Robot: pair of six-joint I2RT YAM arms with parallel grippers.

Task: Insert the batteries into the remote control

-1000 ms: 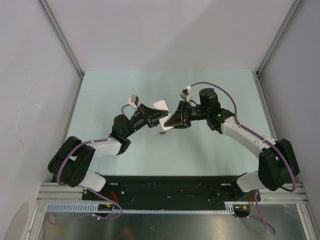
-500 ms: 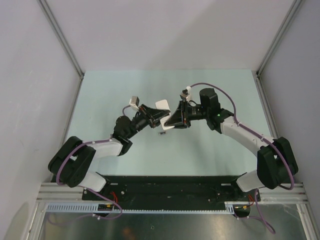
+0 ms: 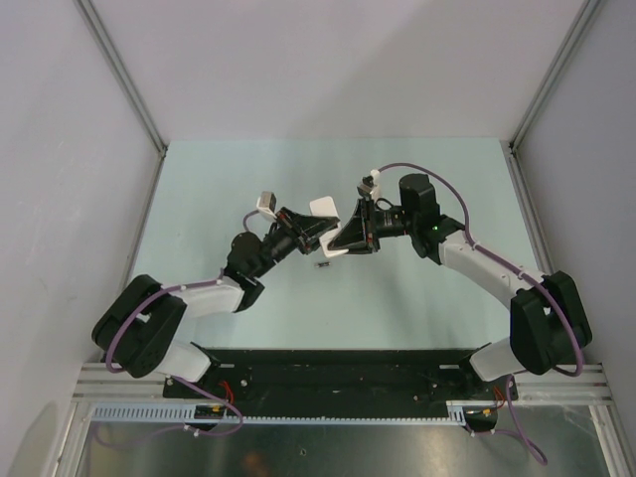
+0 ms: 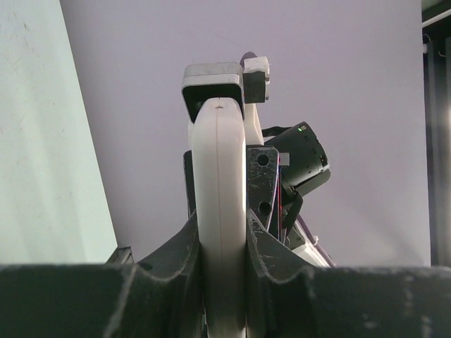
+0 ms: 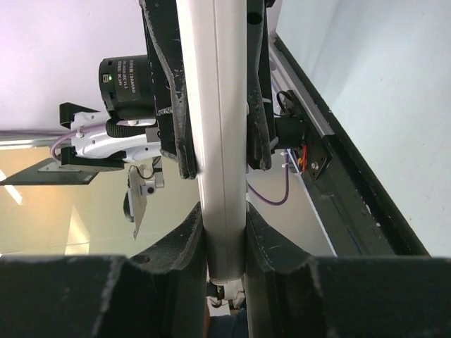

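The flat white rectangular remote control [image 4: 220,162] is clamped edge-on by your left gripper [image 4: 223,239] and your right gripper [image 5: 224,229].

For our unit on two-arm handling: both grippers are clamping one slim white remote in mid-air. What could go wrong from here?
1. The left gripper and right gripper both pinch the same slim white plastic remote control; if either arm moves alone, it may twist or slip out.
2. If dropped, it could land on the small dark item lying on the pale green table close by.
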